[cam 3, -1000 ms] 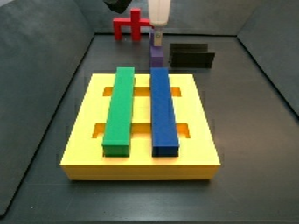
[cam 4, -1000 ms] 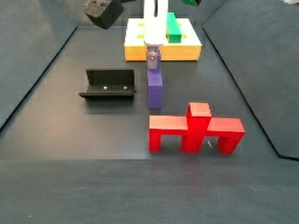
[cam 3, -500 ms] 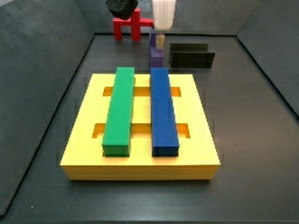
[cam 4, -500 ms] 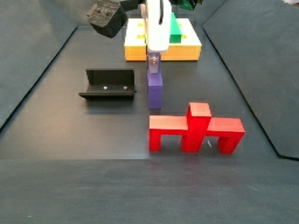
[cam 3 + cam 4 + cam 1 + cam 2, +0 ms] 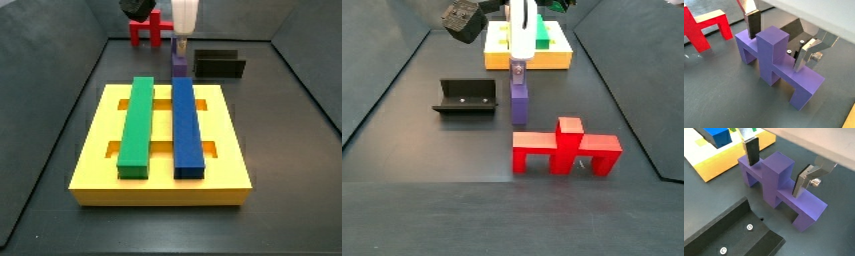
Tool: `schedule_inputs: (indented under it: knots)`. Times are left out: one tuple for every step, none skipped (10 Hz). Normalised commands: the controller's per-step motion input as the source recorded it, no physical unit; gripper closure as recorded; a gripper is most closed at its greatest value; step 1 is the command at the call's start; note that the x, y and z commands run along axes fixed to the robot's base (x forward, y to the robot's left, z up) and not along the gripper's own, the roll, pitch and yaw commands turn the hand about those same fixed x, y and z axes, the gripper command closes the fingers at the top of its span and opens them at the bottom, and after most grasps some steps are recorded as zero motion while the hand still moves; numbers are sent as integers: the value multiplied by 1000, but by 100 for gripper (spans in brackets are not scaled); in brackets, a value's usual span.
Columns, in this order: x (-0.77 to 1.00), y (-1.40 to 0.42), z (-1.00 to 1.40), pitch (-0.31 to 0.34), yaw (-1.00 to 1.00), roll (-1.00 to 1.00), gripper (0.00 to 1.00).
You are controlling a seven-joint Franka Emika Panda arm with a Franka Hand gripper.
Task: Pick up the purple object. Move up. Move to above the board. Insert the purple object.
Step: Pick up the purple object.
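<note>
The purple object stands upright on the dark floor, its wide bar below and its central stem up. It also shows in a wrist view and in both side views. The gripper is low over it and open. One finger stands on one side of the stem and the other finger on the opposite side, each with a gap to it. The yellow board lies apart from it and carries a green bar and a blue bar.
A red piece of similar shape stands close to the purple object, on the side away from the board. The black fixture stands beside the purple object. Dark walls ring the floor.
The gripper has come down slightly around the purple object's stem over the first half second, then held still. The purple object has not moved.
</note>
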Motion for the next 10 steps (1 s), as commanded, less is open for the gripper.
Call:
schedule_inputs:
  knots:
    - [0,0,0,0,0,0,0]
    - [0,0,0,0,0,0,100]
    - [0,0,0,0,0,0,100]
    - [0,0,0,0,0,0,100]
    - [0,0,0,0,0,0,100]
    - [0,0,0,0,0,0,100]
    - [0,0,0,0,0,0,100]
    - [0,0,0,0,0,0,100]
    - [0,0,0,0,0,0,100]
    - [0,0,0,0,0,0,100]
